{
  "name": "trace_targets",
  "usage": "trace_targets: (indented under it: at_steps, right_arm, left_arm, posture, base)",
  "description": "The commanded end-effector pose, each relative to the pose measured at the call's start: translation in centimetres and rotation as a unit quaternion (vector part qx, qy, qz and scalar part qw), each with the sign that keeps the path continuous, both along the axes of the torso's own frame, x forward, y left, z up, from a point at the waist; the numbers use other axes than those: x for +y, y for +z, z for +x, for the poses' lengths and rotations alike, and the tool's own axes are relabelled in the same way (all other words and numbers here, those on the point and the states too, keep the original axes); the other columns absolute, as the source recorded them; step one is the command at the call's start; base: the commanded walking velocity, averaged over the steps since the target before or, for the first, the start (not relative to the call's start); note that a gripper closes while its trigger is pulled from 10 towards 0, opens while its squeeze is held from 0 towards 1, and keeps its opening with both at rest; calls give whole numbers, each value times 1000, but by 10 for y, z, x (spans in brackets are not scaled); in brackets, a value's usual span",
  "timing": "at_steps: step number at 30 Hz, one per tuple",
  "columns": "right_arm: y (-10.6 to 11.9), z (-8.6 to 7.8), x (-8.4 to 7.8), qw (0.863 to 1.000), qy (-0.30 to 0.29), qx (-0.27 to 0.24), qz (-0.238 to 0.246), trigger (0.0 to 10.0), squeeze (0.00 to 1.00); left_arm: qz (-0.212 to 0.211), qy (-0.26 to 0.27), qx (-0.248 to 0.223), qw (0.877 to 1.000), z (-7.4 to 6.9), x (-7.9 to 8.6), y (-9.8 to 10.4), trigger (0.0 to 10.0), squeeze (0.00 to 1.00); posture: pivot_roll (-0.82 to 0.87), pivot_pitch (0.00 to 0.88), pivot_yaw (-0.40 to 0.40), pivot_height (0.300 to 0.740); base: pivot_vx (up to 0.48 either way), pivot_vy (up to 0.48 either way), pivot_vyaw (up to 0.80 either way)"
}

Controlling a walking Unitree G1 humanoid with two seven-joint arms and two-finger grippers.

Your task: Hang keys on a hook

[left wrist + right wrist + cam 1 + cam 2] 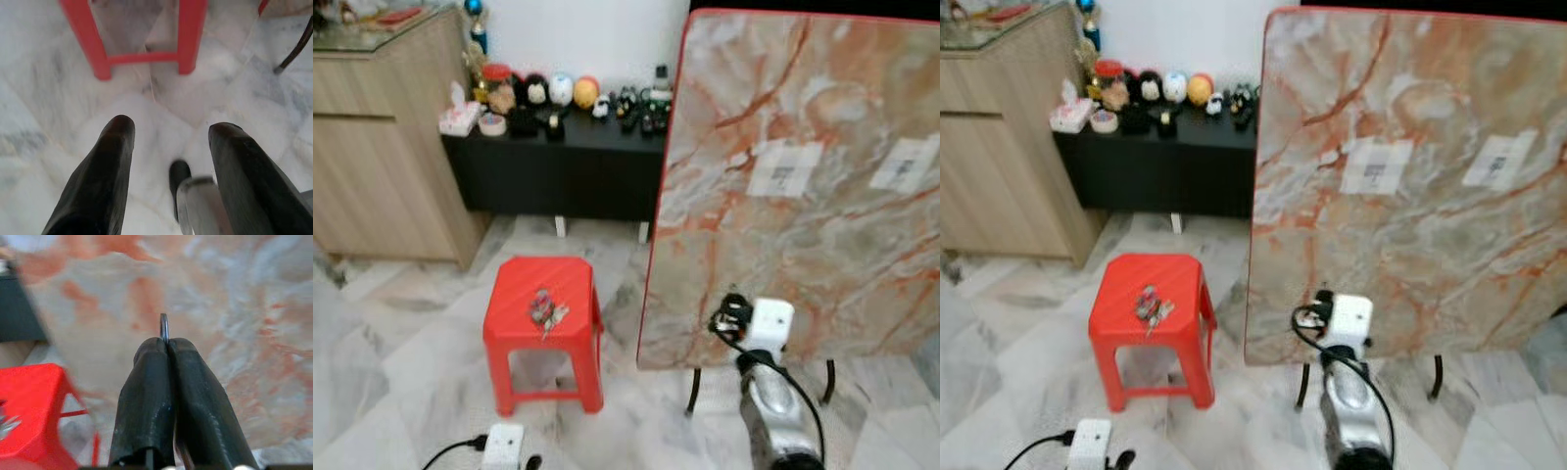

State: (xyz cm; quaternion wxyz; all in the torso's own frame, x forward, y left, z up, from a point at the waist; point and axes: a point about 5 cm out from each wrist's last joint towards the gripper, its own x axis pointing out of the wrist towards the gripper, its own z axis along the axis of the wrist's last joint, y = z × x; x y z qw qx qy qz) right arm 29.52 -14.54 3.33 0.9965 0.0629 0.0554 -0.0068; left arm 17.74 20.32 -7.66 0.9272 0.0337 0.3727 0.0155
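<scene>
Before me a red stool (544, 299) stands on the marble floor (401, 352), to my left, with keys (546, 310) lying on its seat.

You are looking down at a pale marble floor (401, 352) with grey veining. Leaning upright on the right is a large marbled tabletop (803, 186), cream and orange with a red rim, its dark legs (692, 390) resting on the floor. At far left stands a light wooden cabinet (382, 147). Beside it, against the white wall (587, 39), a low black bench (558, 166) carries small figurines and clutter. The white camera housing on your left arm shows near you.
</scene>
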Motion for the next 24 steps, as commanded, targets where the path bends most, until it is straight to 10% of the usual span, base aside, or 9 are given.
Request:
trace_targets:
  at_steps: [1,24]
  right_arm:
    - [1,0,-13,1000,-19,-5,-9,10000,0]
    - [28,18,-22,997,-54,-54,-15,10000,0]
  left_arm:
    - [-13,-5,7,1000,-1,-10,-3,10000,0]
    - [-14,-11,15,1000,-4,-11,-4,10000,0]
  posture:
    - [67,0,-81,740]
    - [66,0,-81,740]
  base:
    - [270,0,0]
    - [47,0,0]
